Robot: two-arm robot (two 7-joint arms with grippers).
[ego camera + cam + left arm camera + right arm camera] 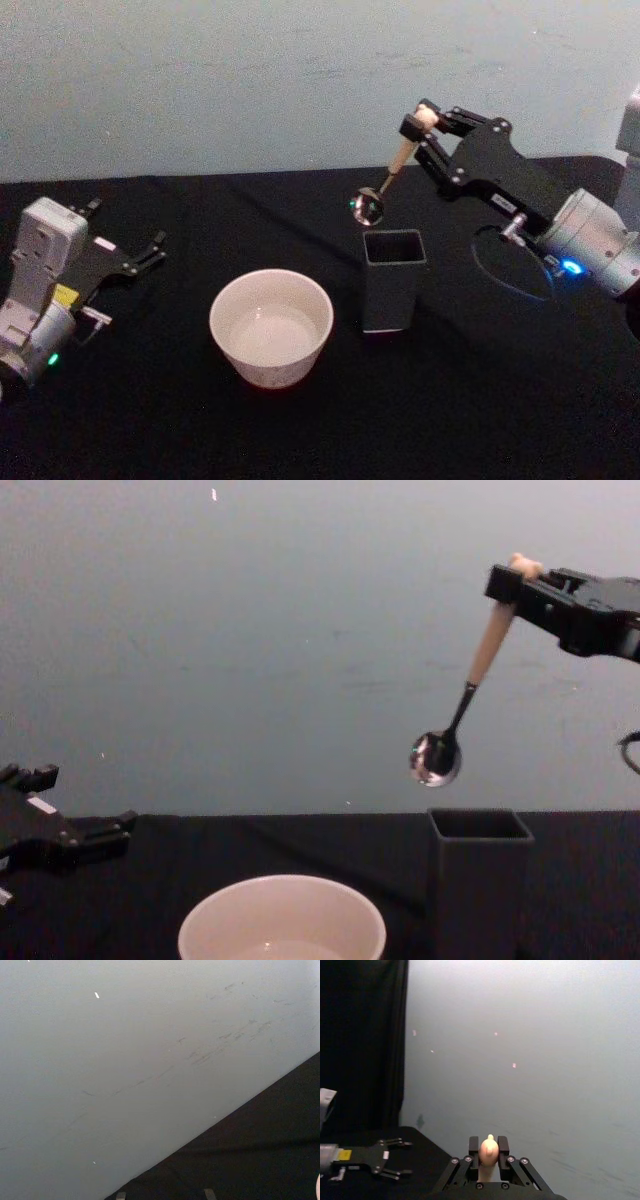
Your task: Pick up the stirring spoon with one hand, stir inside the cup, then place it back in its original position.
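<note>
Right gripper (425,122), fingers clenched on the stirring spoon (392,170) at its handle top; spoon slants downward, bowl above the dark holder (392,280). Cup (271,328) lies leftward, lower. Left gripper (150,250) parked at the table's (480,410) left, fingers released.

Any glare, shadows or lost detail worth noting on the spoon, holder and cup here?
Head view: the spoon, held up near the holder by the right gripper, shows a bright glint on its bowl; the dark holder nearly merges with the black cloth, no shadows readable. Chest view: the cup is evenly lit, no glare. Left gripper idle at the left.
</note>
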